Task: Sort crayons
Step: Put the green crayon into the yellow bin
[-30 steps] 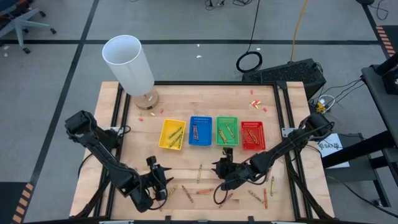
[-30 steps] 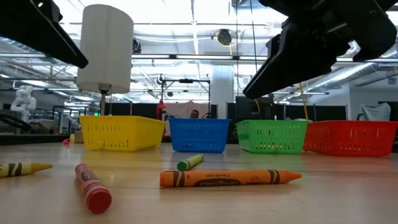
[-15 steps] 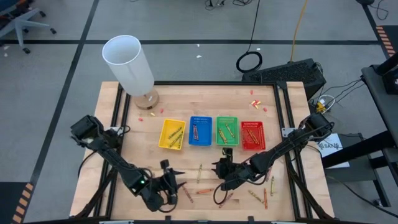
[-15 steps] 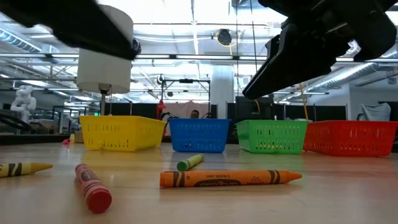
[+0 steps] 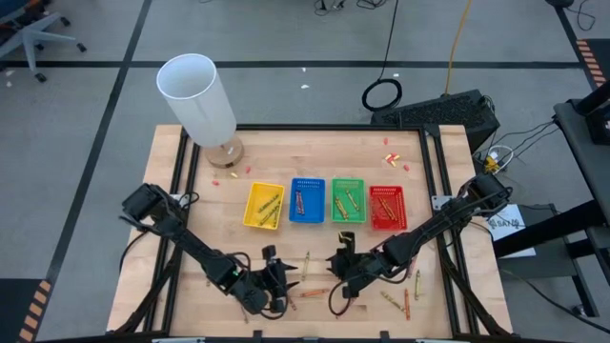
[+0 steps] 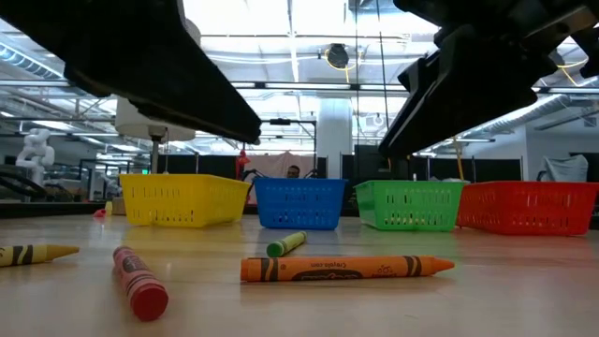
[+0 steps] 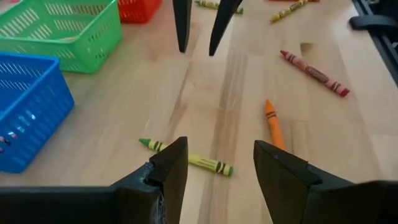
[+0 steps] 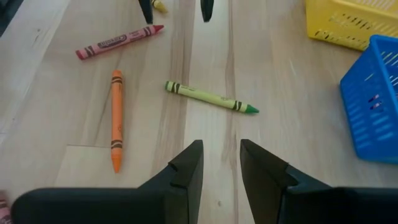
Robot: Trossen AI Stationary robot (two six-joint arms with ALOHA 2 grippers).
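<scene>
Both grippers hang low over the front half of the wooden table (image 5: 429, 152), facing each other across a green crayon (image 7: 186, 159). That crayon is a thin wax stick in a yellow-green paper wrap with dark bands near each end and a bare green tip, lying flat on the wood. The left gripper (image 7: 217, 165) is released, its two dark fingers spread wide with nothing between them, and the green crayon shows just past the gap. The right gripper (image 8: 221, 163) holds nothing either, its fingers parted by a narrower gap, the bare wood showing between them.

Just beside the green one lies an orange crayon (image 8: 115, 119), flat, black bands on its wrapper, pointed at one end. A red crayon (image 8: 119, 42) lies a little farther off, apart from both. More crayons (image 5: 400, 303) are scattered near the front edge on the right arm's side.

Behind them, in a row, stand a yellow tray (image 5: 263, 205), a blue tray (image 5: 307, 200), a green tray (image 5: 348, 199) and a red tray (image 5: 387, 207), each with crayons already in it. A white tube (image 5: 196, 95) stands at the far left corner.
</scene>
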